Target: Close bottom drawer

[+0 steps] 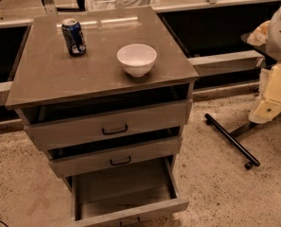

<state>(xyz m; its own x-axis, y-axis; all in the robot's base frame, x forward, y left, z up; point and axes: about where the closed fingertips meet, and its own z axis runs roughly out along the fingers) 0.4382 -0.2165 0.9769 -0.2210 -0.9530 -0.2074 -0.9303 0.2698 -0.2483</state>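
The bottom drawer stuck far out, low in the frame. The gripper hung at the right edge, well apart from it. I could not tell if it was open or closed.

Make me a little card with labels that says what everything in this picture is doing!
cabinet: grey, three drawers, flat top
bottom drawer: pulled far out, grey inside showing, not closed yet
middle drawer: open a little
top drawer: open a little
can: blue, standing upright near the back of the cabinet top
bowl: white, on the cabinet top, apart from the can
gripper: at the picture's right edge, away from the cabinet, touching no drawer
black bar: lying on the speckled floor
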